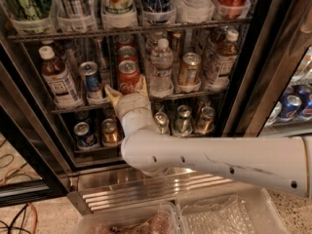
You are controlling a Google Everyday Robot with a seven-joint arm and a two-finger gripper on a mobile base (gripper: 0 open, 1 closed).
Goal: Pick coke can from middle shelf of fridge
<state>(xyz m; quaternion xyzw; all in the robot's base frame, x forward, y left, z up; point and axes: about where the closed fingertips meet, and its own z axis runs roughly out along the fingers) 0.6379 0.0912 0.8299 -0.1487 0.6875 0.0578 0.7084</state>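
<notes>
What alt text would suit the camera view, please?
A white robot arm's gripper, fingers spread, sits at the red coke can on the middle shelf of the fridge, between a blue can and a water bottle.

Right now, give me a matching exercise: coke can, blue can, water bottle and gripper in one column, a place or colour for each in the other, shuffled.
1 coke can
2 blue can
3 water bottle
4 gripper

A clear, white cap
B at the middle shelf's front rail, jaws open
C red
D left of the red can

Pairs: 1-C, 2-D, 3-A, 4-B
</notes>
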